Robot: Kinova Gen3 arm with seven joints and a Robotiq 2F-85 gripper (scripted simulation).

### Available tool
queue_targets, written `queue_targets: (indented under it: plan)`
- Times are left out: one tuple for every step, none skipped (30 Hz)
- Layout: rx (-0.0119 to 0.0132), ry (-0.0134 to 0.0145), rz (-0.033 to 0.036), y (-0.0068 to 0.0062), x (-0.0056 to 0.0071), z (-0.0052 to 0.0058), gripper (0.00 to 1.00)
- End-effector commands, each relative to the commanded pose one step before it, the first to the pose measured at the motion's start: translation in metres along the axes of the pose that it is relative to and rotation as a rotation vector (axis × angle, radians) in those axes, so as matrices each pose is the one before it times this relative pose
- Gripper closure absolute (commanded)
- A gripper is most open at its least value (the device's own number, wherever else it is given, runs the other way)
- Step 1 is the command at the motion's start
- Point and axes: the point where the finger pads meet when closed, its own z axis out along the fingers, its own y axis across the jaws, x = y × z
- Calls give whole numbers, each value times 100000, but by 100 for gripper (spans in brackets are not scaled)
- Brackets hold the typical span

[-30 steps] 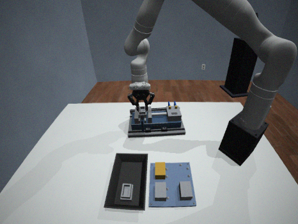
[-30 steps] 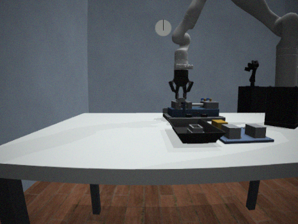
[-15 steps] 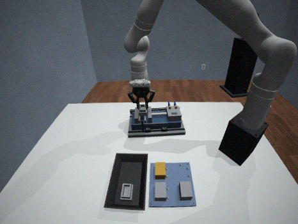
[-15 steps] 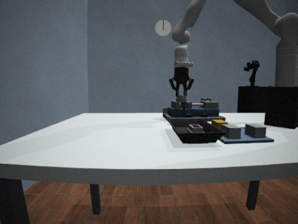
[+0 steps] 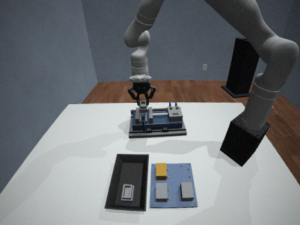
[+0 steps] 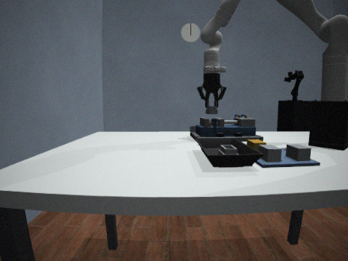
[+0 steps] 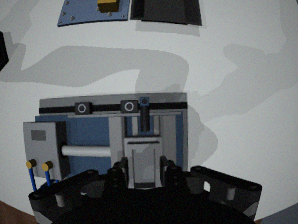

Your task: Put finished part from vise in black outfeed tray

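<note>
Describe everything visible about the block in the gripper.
The block is small, plain grey and looks like metal, with a rectangular pocket in its top face, seen in the wrist view. It hangs upright and level between the fingers of the gripper, which is shut on its sides. It is clear above the vise, touching nothing else.
</note>
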Motion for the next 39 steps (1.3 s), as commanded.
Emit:
queue_targets:
  plan:
    - [-735,-194,-152,265,4,-619,100]
    - [0,0,0,0,0,-95,100]
    - [0,0,0,0,0,-82,100]
    - [0,0,0,0,0,-69,100]
    - [0,0,0,0,0,-57,100]
    - [0,0,0,0,0,-45,100]
    - [0,0,0,0,0,-34,100]
    - [0,0,0,0,0,-24,100]
    - [0,0,0,0,0,-15,100]
    - [0,0,0,0,0,-8,100]
    - [0,0,0,0,0,0,100]
    - [0,0,0,0,0,0,100]
    - [0,0,0,0,0,-3,100]
    - [0,0,0,0,0,0,100]
    - [0,0,0,1,1,0,100]
    - [0,0,2,3,7,0,100]
    - [0,0,4,9,18,0,100]
    - [1,0,8,17,34,0,100]
    - [1,0,13,27,54,0,100]
    - [1,0,19,39,79,0,100]
    - [2,0,25,53,106,1,100]
    - [2,0,33,67,136,1,100]
    - [3,0,40,83,169,1,100]
    - [3,0,49,98,204,1,100]
    - [4,0,57,115,241,1,100]
    - [4,0,66,131,280,1,100]
    - [5,0,75,146,319,1,100]
    - [0,0,0,0,0,0,100]
    - [0,0,0,0,0,0,100]
    - [5,0,84,161,359,2,100]
    - [5,0,93,175,399,2,100]
    - [6,0,102,188,440,2,100]
    - [6,0,111,199,480,2,100]
    - [6,-1,119,208,520,2,100]
    - [6,-1,128,216,560,2,100]
    - [6,-1,135,222,598,2,100]
    - [6,-1,143,225,634,2,100]
    - [6,-2,150,226,670,2,100]
    - [6,-2,156,225,703,2,100]
